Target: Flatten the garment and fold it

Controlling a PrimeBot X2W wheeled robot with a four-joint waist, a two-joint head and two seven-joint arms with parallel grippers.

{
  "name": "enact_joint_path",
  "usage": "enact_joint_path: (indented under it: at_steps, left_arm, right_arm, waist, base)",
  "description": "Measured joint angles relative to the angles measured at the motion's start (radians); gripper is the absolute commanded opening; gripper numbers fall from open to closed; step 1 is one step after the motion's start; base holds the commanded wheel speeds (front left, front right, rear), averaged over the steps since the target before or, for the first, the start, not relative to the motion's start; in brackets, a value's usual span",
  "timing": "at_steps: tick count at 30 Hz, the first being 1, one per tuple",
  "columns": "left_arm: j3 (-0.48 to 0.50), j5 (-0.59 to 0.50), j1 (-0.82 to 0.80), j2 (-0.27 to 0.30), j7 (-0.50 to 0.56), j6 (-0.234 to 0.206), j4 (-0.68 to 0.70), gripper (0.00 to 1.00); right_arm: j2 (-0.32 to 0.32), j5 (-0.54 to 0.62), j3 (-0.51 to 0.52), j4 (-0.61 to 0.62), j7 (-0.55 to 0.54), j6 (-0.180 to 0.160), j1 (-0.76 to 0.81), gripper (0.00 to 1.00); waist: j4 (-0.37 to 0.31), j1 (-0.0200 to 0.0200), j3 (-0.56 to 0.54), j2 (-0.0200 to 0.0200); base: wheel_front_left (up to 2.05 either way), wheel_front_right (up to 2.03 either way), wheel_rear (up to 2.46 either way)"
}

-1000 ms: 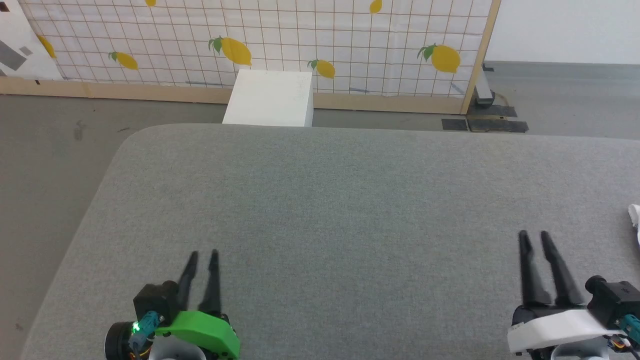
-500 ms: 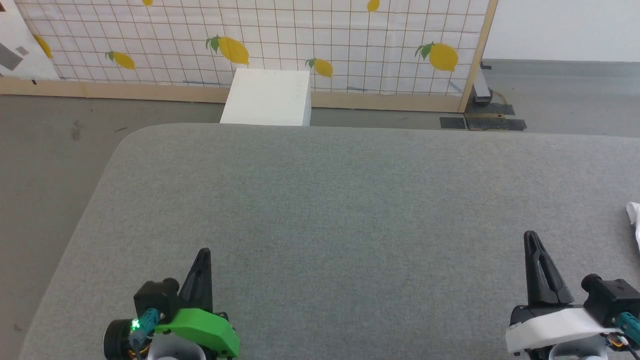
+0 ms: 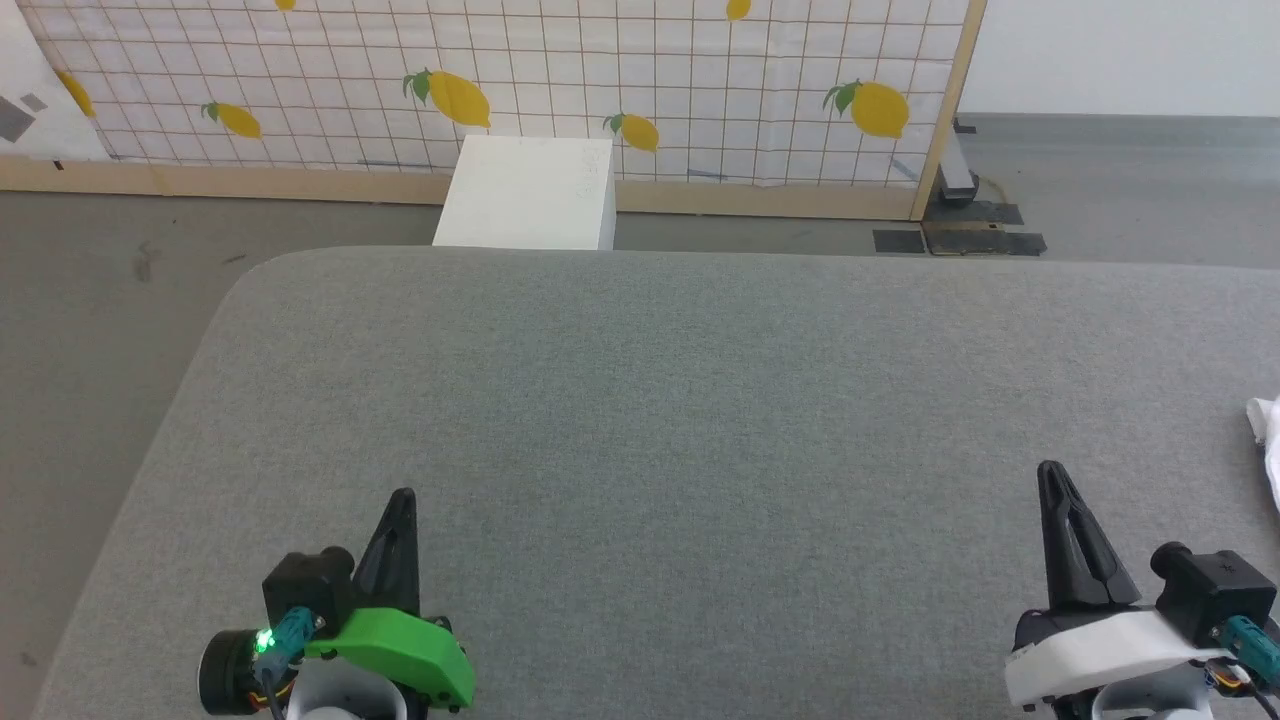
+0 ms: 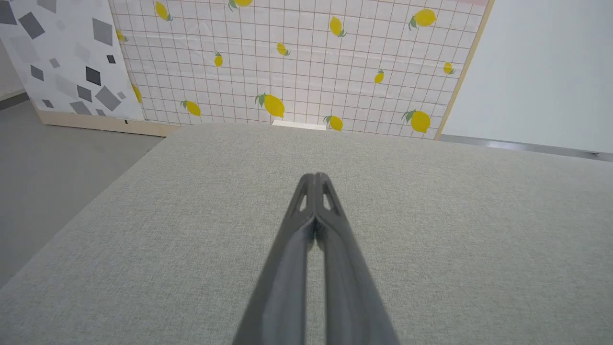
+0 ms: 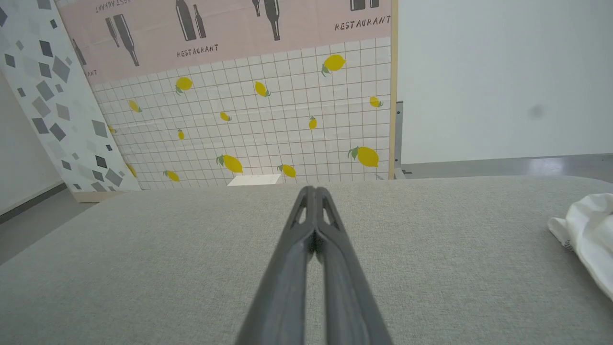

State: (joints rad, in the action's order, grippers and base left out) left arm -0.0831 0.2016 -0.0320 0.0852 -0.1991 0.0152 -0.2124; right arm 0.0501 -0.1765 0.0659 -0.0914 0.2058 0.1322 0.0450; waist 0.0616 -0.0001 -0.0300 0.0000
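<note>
**Garment point(image 3: 1266, 440) at right edge of table point(image 3: 640, 400); jaws closed**

White box point(image 3: 525, 195) stands on the floor past the table's far edge; its contents cannot be told. Left jaws and right jaws are pressed together, gripping nothing, over bare table. The crumpled white garment lies right of the right jaws, apart from them.

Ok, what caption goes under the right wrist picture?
Shut right gripper over the grey fabric surface, white garment bunched at the picture's right edge.
</note>
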Motion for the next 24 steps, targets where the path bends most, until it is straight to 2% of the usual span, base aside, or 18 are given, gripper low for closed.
enact_joint_path:
  at_steps: [24]
  left_arm:
    - [0.017, -0.051, 0.001, -0.011, 0.045, 0.000, 0.049, 0.00]
  right_arm:
    - [0.000, 0.041, -0.015, 0.019, -0.049, 0.000, -0.003, 0.00]
  waist:
    - [-0.015, 0.0001, 0.007, 0.0000]
  base:
    - [0.00, 0.00, 0.00]
